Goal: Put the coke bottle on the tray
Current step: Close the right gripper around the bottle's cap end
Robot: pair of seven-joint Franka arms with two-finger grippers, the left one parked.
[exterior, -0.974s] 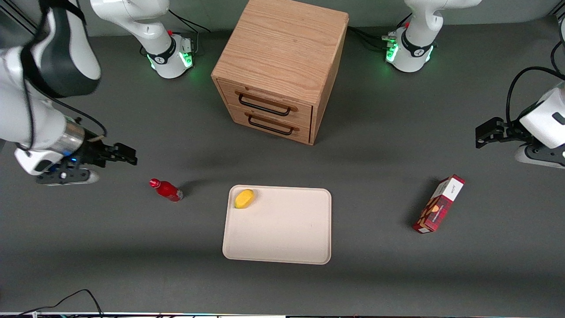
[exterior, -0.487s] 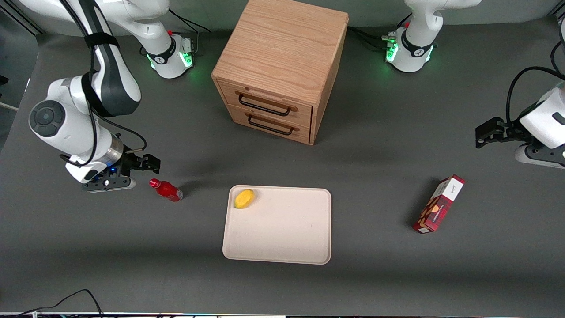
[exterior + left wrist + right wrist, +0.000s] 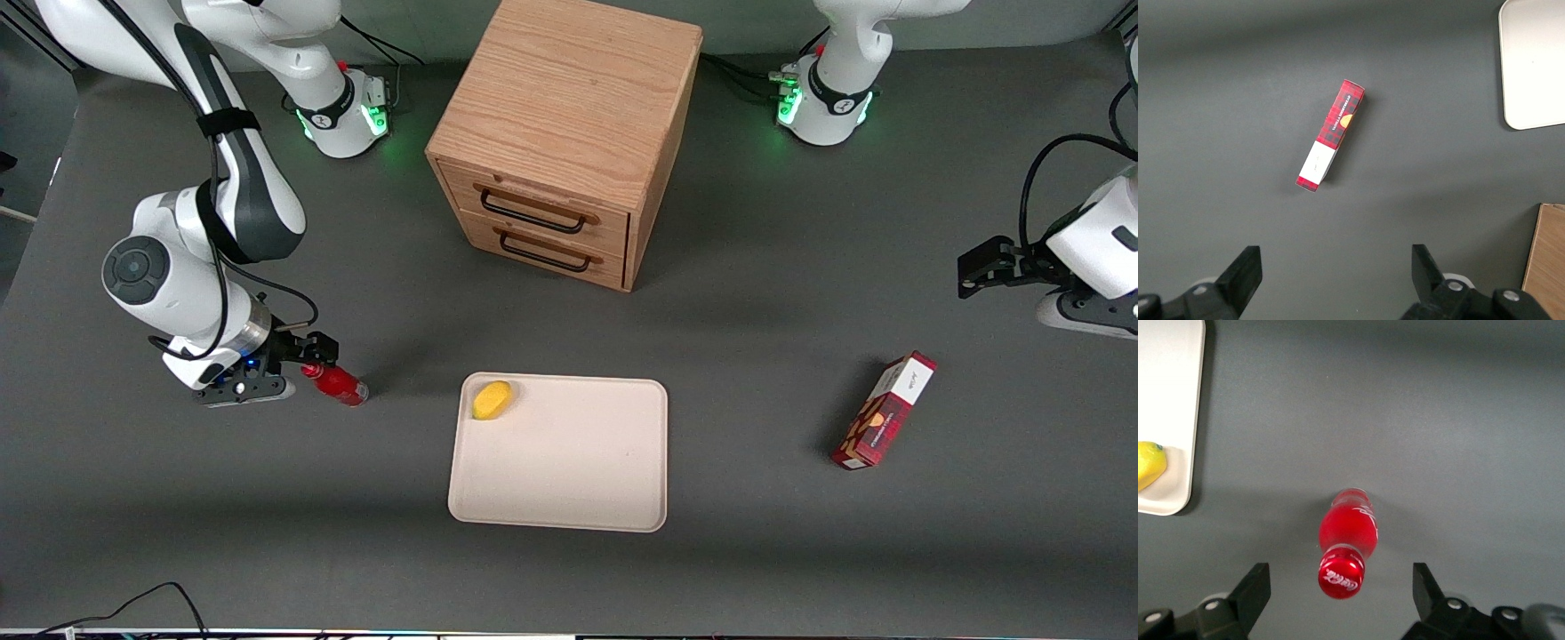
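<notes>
The coke bottle [image 3: 339,382], small and red with a red cap, stands upright on the grey table beside the tray, toward the working arm's end. In the right wrist view its cap [image 3: 1341,573] points at the camera. My right gripper [image 3: 313,351] is open, well above the table over the bottle; its fingers [image 3: 1257,588] stand wide apart above the cap without touching it. The cream-white tray [image 3: 569,462] lies flat in the middle of the table, near the front camera, and its corner shows in the right wrist view [image 3: 1165,420].
A yellow lemon-like object [image 3: 492,399] lies in the tray's corner nearest the bottle. A wooden two-drawer cabinet [image 3: 569,133] stands farther from the front camera than the tray. A red plaid box [image 3: 884,410] lies toward the parked arm's end.
My right gripper has moved almost straight down toward the bottle's cap. The bottle, tray and lemon have not moved.
</notes>
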